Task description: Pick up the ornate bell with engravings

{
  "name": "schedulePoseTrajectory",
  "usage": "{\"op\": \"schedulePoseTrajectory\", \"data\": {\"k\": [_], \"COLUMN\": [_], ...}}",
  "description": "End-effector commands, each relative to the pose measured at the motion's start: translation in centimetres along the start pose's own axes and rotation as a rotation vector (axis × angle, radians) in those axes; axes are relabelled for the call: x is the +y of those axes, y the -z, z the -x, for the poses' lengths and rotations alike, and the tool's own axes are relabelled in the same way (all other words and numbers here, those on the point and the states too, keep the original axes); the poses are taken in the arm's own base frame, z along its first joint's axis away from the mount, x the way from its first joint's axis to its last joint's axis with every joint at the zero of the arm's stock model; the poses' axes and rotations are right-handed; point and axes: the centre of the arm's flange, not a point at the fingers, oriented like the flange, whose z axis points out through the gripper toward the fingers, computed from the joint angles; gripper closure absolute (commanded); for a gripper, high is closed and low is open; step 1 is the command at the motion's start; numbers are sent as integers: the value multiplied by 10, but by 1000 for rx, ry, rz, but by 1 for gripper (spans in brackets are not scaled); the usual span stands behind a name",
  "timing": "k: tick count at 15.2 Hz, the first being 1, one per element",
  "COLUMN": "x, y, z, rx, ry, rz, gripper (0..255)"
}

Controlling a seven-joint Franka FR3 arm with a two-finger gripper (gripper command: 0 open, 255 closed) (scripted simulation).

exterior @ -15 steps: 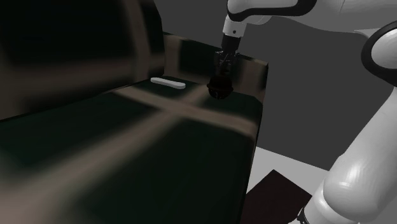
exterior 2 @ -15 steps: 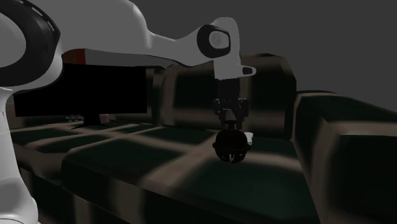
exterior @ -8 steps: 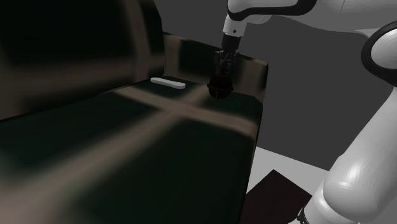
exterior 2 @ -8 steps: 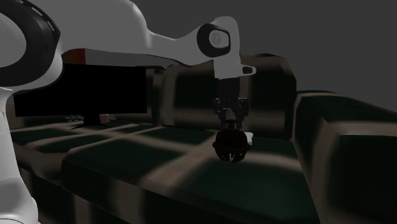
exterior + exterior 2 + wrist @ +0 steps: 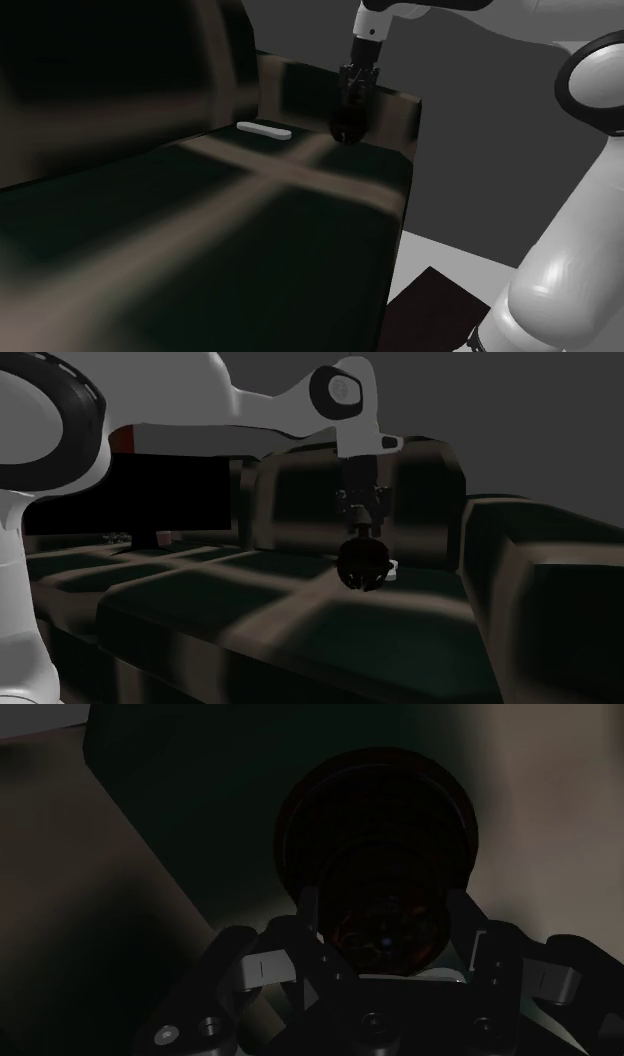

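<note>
Bell (image 5: 362, 565) lifted higher by end effector (image 5: 360, 536), dark sofa (image 5: 300, 642), grey wall (image 5: 530, 412)

I read this as a living room in a home. The work surface is a dark sofa (image 5: 250, 230) with seat cushions, a tall backrest (image 5: 110, 70) and an armrest (image 5: 395, 110). A slim white bar (image 5: 263, 130), possibly a remote, lies on the seat. In the second exterior view I note a flat black screen (image 5: 150, 492) on a foot beyond the cushions. The wall (image 5: 300, 30) is plain grey and the floor (image 5: 450, 260) pale.
</note>
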Motion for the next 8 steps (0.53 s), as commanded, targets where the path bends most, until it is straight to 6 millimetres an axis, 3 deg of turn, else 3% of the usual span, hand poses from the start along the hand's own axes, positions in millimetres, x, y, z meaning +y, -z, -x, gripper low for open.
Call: {"op": "schedulePoseTrajectory", "data": {"k": [1,6,8], "x": [0,1,1], "y": [12,38,39], "z": [-1,-4,-4], "rx": [1,1,1], "ry": [0,0,0], "rz": [0,0,0], "gripper": [255,255,255]}}
